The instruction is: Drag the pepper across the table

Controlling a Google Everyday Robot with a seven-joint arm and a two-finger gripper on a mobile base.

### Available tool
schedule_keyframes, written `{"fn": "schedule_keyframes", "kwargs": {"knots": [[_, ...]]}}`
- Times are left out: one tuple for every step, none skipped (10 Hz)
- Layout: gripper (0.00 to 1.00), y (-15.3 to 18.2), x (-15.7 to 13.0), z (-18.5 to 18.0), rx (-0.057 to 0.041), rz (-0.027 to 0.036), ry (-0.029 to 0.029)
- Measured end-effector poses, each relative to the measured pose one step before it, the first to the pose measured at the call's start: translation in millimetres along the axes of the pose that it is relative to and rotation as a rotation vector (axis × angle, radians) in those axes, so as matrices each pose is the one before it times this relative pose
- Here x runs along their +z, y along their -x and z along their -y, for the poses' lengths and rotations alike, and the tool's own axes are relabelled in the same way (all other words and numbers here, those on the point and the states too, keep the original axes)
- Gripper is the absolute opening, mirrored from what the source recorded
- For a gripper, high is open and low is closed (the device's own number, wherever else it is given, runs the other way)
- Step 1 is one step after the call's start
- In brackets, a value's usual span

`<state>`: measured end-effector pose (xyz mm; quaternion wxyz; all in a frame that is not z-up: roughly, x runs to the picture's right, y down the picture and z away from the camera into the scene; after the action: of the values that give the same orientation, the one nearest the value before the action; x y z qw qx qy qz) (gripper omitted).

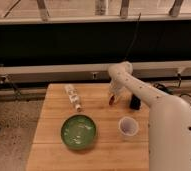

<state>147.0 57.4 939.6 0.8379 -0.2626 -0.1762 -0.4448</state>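
**Gripper (113, 94) at the pepper (110, 101), far side of the table (49, 150)**

The gripper hung over the far middle of the table, right at the small red pepper; whether it had closed on it could not be told. A black object (134, 103) sat just right of the pepper, a cup (128, 126) nearer, a green bowl (79, 132) near-left, and a fallen bottle (73, 96) to the left. A loose hold might let the pepper slip free mid-drag, and a careless path could knock the cup or bottle.
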Motion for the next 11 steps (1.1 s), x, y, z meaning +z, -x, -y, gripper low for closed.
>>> {"fn": "schedule_keyframes", "kwargs": {"knots": [[0.00, 0.39, -1.15, -6.58, 0.00829, 0.00300, -0.00399], [0.00, 1.52, -0.27, -3.78, 0.00763, 0.00342, -0.00219], [0.00, -1.95, -1.59, -3.01, 0.00886, 0.00145, -0.00501], [0.00, -2.80, -0.81, -3.69, 0.00407, 0.00145, -0.00403], [0.00, -4.04, -0.02, -3.85, 0.00451, 0.00202, -0.00384], [0.00, -5.73, -2.33, -9.04, 0.01444, 0.00206, 0.00163], [0.00, -1.23, -0.19, -4.94, 0.00599, 0.00336, 0.00317], [0.00, -1.12, -0.43, -1.14, 0.00375, 0.00032, 0.00000], [0.00, -1.21, -0.37, 0.73, 0.00268, -0.00017, -0.00006], [0.00, -1.26, 0.24, 1.70, -0.00057, -0.00094, 0.00104], [0.00, -2.32, -0.94, -0.82, 0.00136, -0.00169, 0.00455]]}}
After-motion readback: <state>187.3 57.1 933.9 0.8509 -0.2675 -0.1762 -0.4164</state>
